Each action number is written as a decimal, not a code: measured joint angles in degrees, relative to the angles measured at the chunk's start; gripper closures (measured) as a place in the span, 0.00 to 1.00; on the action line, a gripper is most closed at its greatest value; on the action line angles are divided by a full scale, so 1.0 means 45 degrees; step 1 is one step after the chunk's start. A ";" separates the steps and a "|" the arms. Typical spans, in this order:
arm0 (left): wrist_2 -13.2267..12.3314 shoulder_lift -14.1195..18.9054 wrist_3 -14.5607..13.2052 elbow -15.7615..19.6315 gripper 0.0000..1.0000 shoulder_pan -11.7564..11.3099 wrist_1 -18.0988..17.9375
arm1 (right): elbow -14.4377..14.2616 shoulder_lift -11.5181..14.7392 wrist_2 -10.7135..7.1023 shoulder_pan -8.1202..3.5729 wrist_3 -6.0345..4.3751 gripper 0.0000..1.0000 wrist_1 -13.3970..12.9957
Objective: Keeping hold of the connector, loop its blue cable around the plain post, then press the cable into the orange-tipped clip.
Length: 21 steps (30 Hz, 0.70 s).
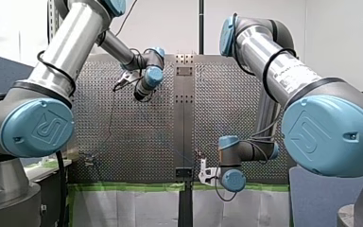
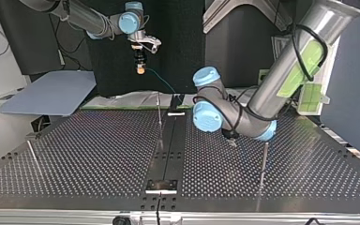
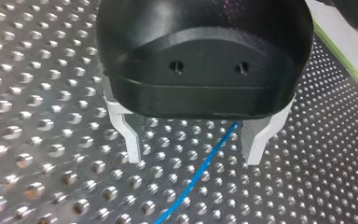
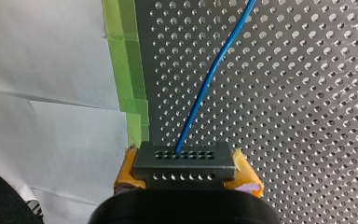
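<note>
Our right gripper (image 4: pixel 186 175) clamps the connector (image 4: pixel 185 157) at the table's (image 4: pixel 317 121) taped edge, so our wide-open left gripper (image 3: pixel 194 148) should guide the blue cable (image 4: pixel 209 79) gently.

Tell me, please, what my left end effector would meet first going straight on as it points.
Probably the cable, which runs under the gap of the open left end effector; after that, the table. How far the cable sits above the table is unclear.

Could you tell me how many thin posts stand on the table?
3 in the top view: left post, centre post, right post; others may be hidden.
</note>
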<state>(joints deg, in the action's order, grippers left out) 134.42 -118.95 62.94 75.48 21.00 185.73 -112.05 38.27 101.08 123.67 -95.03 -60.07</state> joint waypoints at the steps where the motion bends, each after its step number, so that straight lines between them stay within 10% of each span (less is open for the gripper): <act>1: 0.0009 -0.0070 0.0008 0.0000 0.00 0.0008 -0.0059 | 0.0000 0.0001 0.0001 0.0003 0.0001 1.00 0.0005; 21: -0.0062 -0.1653 0.0217 0.0006 0.00 -0.0176 -0.0865 | 0.0001 -0.0006 0.0001 0.0032 0.0032 1.00 0.0006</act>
<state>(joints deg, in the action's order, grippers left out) 134.14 -126.38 63.91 75.50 20.21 181.83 -112.05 38.25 101.09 123.81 -94.89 -60.04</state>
